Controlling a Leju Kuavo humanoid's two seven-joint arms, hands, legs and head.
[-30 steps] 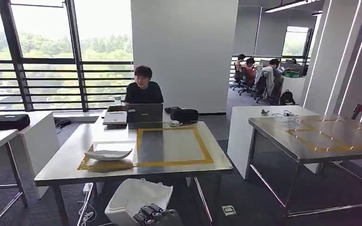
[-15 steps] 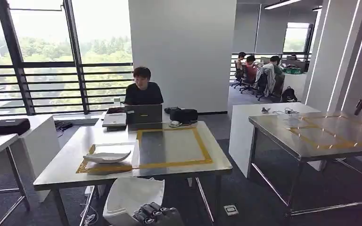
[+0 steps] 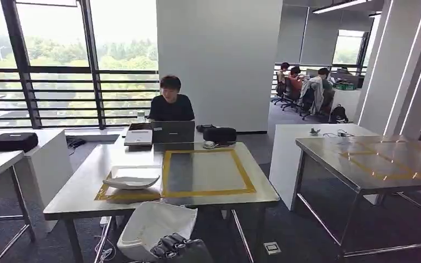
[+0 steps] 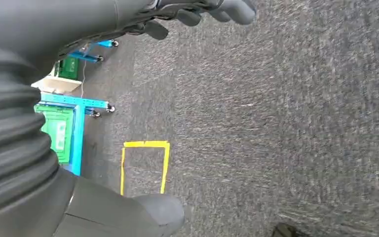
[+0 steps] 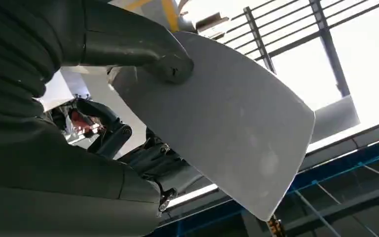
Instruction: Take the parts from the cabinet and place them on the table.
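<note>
My right hand (image 3: 175, 247) shows at the bottom of the head view, gripping a curved white plastic part (image 3: 156, 226) just in front of the steel table's (image 3: 77, 192) near edge. In the right wrist view the thumb (image 5: 143, 49) presses on the flat face of this white part (image 5: 237, 123). A second white part (image 3: 130, 179) lies on the table's left side, beside a yellow-taped rectangle (image 3: 208, 192). My left hand (image 4: 54, 29) hangs over the carpet with its fingers (image 4: 202, 10) apart from the thumb and holding nothing.
A person (image 3: 171, 104) sits behind a laptop (image 3: 172, 131) at the table's far edge. Another steel table (image 3: 373, 164) with yellow tape stands to the right, a white desk (image 3: 11, 159) to the left. A blue cart (image 4: 74, 123) with green bins stands on the carpet.
The whole picture has shifted a little, so the camera has moved; the table now sits slightly further right. The white part stays in my right hand.
</note>
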